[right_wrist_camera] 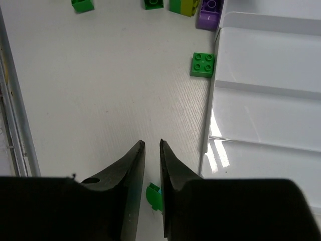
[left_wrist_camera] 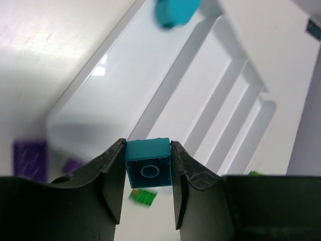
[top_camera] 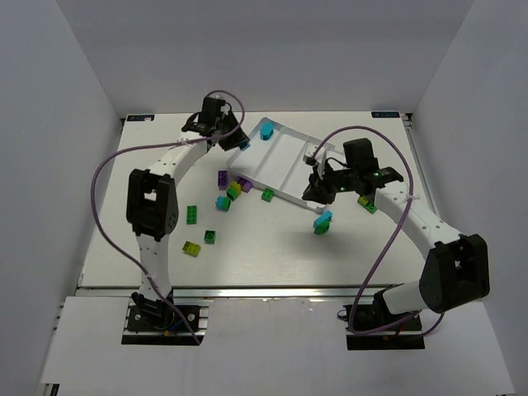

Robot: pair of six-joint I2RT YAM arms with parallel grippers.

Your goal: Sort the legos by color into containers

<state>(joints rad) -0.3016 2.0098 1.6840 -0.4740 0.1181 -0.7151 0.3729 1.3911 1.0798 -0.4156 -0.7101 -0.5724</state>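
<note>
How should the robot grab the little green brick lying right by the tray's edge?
From above, I'd say: the green brick lies flat, studs up. Pinch the two sides that don't face the tray wall, since that wall crowds one side.

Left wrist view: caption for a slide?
Left gripper holds a cyan brick at the white tray, where another cyan brick lies.
</note>
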